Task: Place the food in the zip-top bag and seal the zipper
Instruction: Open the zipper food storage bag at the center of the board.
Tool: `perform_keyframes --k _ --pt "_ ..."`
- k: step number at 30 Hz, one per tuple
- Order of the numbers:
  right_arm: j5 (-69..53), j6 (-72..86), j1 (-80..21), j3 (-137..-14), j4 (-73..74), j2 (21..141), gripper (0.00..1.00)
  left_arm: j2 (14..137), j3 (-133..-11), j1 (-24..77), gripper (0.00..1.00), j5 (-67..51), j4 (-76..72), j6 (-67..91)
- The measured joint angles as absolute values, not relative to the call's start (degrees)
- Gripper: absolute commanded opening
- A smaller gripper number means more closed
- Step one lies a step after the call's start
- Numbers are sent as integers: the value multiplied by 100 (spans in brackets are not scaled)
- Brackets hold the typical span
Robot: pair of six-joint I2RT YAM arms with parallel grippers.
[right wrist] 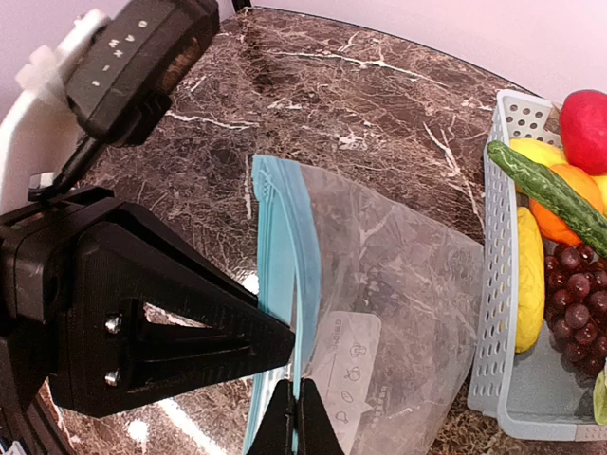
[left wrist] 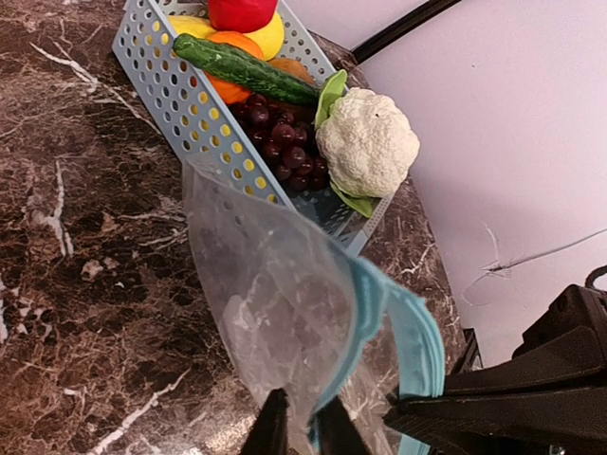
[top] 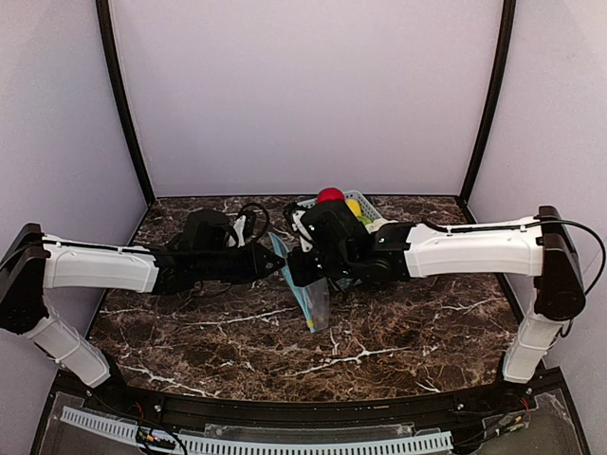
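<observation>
The clear zip-top bag (top: pixel 318 303) hangs between my two grippers above the marble table. Its light-blue zipper (right wrist: pixel 285 246) is parted into two strips in the left wrist view. My left gripper (left wrist: pixel 303 417) is shut on one blue strip and the clear film of the bag (left wrist: pixel 275 284). My right gripper (right wrist: pixel 299 412) is shut on the other strip, next to the white label patch (right wrist: pixel 356 365). The white cauliflower (left wrist: pixel 368 142) and the yellow banana (right wrist: pixel 529 284) lie in the basket, outside the bag.
The light-blue lattice basket (left wrist: pixel 161 85) stands just behind the bag, near the back wall. It also holds a red fruit (top: pixel 330 195), dark grapes (left wrist: pixel 280 142), a green cucumber (left wrist: pixel 247 68) and an orange. Both wrists crowd together at the table's middle.
</observation>
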State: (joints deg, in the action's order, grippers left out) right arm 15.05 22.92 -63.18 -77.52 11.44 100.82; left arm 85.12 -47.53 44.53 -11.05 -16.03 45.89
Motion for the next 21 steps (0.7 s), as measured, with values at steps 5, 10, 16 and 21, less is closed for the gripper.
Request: perform_keyframes --k 5,10,16,21 --pt "1988 2305 -6361 -7937 1514 10130 0 8510 -4755 4453 1 -930 -1538 4565" --pt "2613 2316 -6372 -8073 1981 10132 0 8418 -4772 4453 1 -578 -1041 4423" --pt "3118 2346 -6372 -8114 2368 10112 0 8138 -4862 4453 1 -67 -368 4158" --pt "3181 2491 -6372 -8173 2519 10114 6 7883 -4886 4458 1 -71 -248 3905"
